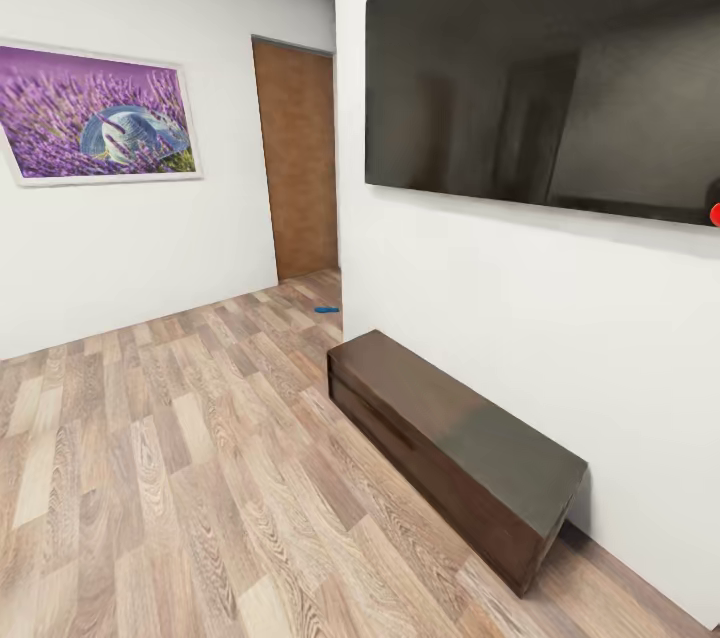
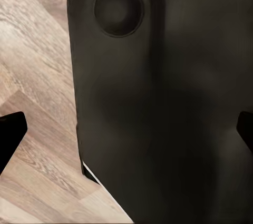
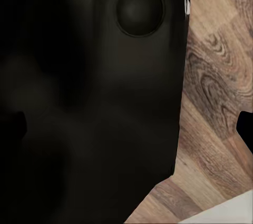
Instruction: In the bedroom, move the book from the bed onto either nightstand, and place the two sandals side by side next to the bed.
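text: none legible | TV screen [image 1: 540, 68]: blank | wall picture [image 1: 97, 113]: lavender, no lettering

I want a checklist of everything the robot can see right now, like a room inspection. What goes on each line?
Surface: wood-plank floor, bare where it shows.
Job's things: one small blue thing lies on the floor near the doorway, likely a sandal, too small to be sure. Book, bed and nightstand: nothing seen.
Clutter: nothing seen.
Grippers: left gripper and right gripper each show dark fingertips far apart at the edges of their wrist views, with nothing between them; they hang in front of a dark rounded part of the robot.
Cables: nothing seen.
Surroundings: big dark TV on a white wall, long dark bench under it, lavender picture, brown door.
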{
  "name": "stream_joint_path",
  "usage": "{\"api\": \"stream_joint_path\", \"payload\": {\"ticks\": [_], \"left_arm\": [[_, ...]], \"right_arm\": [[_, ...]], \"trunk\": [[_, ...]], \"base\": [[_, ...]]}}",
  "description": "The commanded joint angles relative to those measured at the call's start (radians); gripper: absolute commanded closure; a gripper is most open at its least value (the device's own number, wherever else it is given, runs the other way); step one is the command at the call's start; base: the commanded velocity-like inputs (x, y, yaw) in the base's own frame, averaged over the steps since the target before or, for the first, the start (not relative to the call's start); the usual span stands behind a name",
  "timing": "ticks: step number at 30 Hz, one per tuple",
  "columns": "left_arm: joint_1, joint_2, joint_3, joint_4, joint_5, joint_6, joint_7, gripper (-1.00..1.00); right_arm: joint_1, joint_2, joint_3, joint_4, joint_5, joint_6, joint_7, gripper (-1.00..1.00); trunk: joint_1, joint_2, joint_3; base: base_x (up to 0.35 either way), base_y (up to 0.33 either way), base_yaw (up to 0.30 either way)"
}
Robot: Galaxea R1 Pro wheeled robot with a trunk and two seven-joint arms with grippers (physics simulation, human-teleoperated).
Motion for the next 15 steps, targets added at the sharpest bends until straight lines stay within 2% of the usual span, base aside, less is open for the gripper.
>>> {"api": "stream_joint_path", "payload": {"ticks": [1,15], "left_arm": [[-0.001,-0.006,-0.002,-0.006,-0.003,0.006,-0.002,-1.0],[-0.002,-0.006,-0.002,-0.043,-0.003,0.008,-0.001,-1.0]], "right_arm": [[-0.006,-0.002,-0.003,-0.002,0.001,0.0,-0.002,-1.0],[-0.006,-0.002,-0.004,-0.002,0.002,0.0,-0.002,-1.0]], "trunk": [[0.0,0.0,0.0],[0.0,0.0,0.0]], "base": [[0.0,0.0,0.0],[0.0,0.0,0.0]]}}
